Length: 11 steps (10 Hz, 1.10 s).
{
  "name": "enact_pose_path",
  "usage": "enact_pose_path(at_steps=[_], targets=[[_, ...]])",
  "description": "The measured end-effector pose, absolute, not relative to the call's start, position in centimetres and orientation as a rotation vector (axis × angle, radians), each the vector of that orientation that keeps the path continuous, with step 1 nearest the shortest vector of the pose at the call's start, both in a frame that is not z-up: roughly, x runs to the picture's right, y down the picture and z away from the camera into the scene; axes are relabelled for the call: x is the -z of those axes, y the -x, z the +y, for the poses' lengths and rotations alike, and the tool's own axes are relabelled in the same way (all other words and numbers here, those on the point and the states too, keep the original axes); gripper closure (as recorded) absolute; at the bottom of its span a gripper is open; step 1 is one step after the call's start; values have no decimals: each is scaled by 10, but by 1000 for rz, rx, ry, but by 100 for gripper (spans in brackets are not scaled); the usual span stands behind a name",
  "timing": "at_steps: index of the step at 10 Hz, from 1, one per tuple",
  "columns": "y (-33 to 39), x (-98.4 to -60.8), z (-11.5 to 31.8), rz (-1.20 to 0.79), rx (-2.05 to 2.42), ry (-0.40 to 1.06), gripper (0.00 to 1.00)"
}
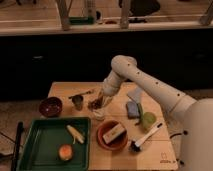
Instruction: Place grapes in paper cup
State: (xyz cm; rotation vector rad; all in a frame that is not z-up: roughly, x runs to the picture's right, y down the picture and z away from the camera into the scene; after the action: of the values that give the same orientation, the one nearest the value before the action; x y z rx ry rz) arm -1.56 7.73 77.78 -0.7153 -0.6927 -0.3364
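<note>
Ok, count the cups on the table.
3: dark metal cup left of the claw; white paper cup just below it; green cup at the right. Others may be hidden.

wooden table (150, 150) | dark cabinet front (60, 60) behind | pale countertop (40, 27) above | dim warm light

End effector (98, 102) with grapes (94, 104) just above paper cup (99, 114).

A single camera is looking down from above the front of the wooden table (150, 150), facing the dark counter (100, 50); the gripper (98, 104) is hanging mid-frame
</note>
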Motion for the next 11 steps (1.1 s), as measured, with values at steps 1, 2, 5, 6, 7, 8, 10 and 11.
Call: enact_pose_path(at_steps=[1,2,5,6,7,8,10,11], targets=[[15,-778,77,-695,335,716,69],[14,-778,77,-696,336,718,57],[13,-777,78,-698,340,723,28],[12,-778,77,-699,340,723,22],[12,-778,77,-699,340,723,20],[11,-777,77,-698,340,724,20],[10,-777,78,-700,341,728,20],[10,-777,78,-700,342,729,20]])
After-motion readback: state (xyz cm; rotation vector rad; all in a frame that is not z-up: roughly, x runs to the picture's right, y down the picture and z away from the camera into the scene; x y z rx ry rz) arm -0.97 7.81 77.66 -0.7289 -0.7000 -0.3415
